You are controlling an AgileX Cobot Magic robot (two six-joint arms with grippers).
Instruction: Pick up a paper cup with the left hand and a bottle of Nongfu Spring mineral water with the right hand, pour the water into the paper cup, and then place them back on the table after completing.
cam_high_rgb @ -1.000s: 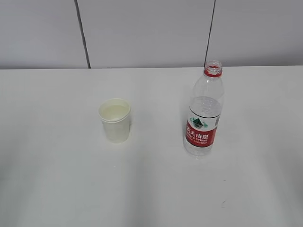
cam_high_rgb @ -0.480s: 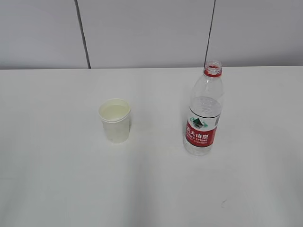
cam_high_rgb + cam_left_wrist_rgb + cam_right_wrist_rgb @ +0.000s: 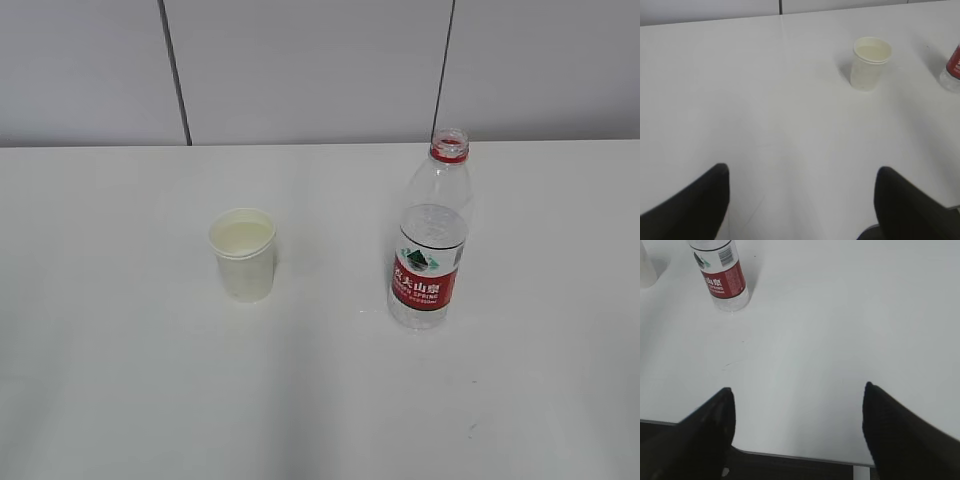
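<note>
A white paper cup [image 3: 243,254] stands upright on the white table [image 3: 120,380], left of centre, with nothing inside. It also shows in the left wrist view [image 3: 869,63]. A clear uncapped bottle [image 3: 432,234] with a red label stands upright to its right, partly filled with water; its lower part shows in the right wrist view [image 3: 721,274]. Neither arm shows in the exterior view. My left gripper [image 3: 802,172] is open and empty, well short of the cup. My right gripper [image 3: 798,390] is open and empty over the table's near edge, far from the bottle.
A grey panelled wall [image 3: 320,70] rises behind the table's far edge. The table's front edge [image 3: 790,456] shows in the right wrist view, with dark floor below. The bottle's base also shows at the right edge of the left wrist view [image 3: 952,72].
</note>
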